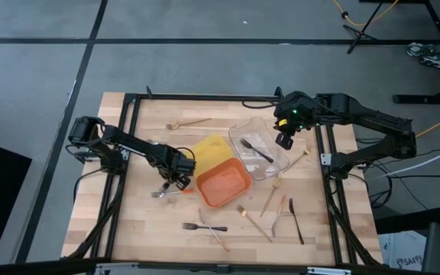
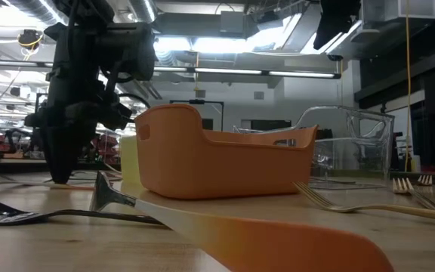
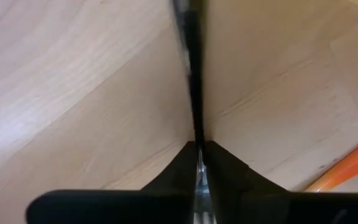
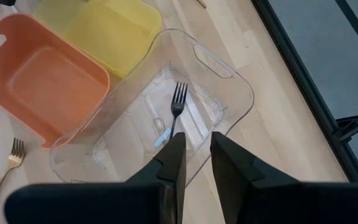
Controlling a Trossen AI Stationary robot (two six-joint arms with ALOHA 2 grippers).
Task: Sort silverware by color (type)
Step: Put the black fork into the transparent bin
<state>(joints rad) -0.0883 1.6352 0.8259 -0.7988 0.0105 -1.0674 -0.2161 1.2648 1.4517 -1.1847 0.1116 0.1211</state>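
My left gripper [image 1: 176, 180] points down at the table just left of the orange tray [image 1: 224, 185] and is shut on a thin black utensil [image 3: 191, 74]. An orange-handled piece [image 3: 353, 165] lies close beside it. My right gripper [image 4: 196, 146] hangs high over the clear tray [image 4: 247, 93] with a narrow gap between its fingers and nothing in it. A black fork [image 4: 177, 102] lies flat on that tray's floor. Gold, black and orange-handled silverware lies scattered on the wood near the table's front edge, such as a black fork [image 1: 205, 227]. My left gripper pinches the black utensil's thin shaft [image 3: 196, 134] between its two fingers, coming from above and pointing down. The shaft rises from between the fingertips up off the wood. The fingers hide which end they are on. The utensil looks to be tilted, with one end up off the table.
The yellow tray [image 1: 208, 149] stands behind the orange one, touching the clear tray [image 1: 239, 130]. A gold fork [image 1: 189, 122] lies at the far edge. In the low view a cream-and-orange handled utensil [image 2: 278, 242] lies close to the camera, a gold fork [image 2: 368, 205] beside it.
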